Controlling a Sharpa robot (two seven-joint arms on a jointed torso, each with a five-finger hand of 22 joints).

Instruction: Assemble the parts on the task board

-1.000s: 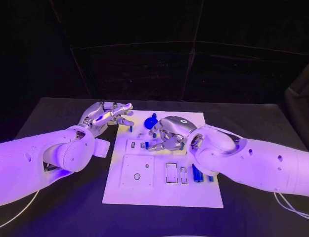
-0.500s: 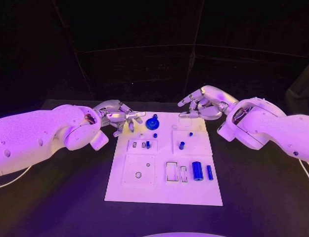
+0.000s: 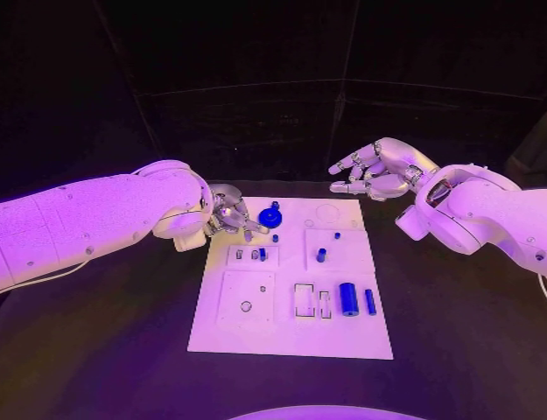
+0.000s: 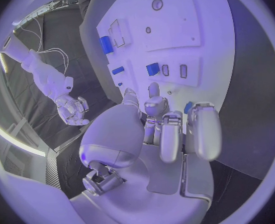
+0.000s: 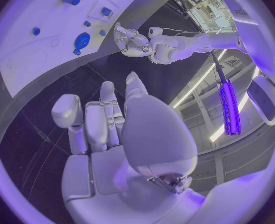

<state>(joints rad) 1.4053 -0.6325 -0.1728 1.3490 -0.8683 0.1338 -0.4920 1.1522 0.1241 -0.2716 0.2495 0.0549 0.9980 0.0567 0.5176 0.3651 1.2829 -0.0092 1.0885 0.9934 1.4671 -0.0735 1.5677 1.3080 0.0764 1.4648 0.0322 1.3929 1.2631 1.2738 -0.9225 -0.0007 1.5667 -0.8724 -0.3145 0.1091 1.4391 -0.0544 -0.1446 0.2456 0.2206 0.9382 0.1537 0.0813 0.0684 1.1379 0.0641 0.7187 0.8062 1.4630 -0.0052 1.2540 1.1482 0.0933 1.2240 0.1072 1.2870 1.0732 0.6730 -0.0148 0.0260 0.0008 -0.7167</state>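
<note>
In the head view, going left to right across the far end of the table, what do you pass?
Left hand → round blue part on the task board → right hand, raised beyond the board's far right corner.

Black table [image 3: 84,350] with white task board [image 3: 273,337] flat on it
</note>
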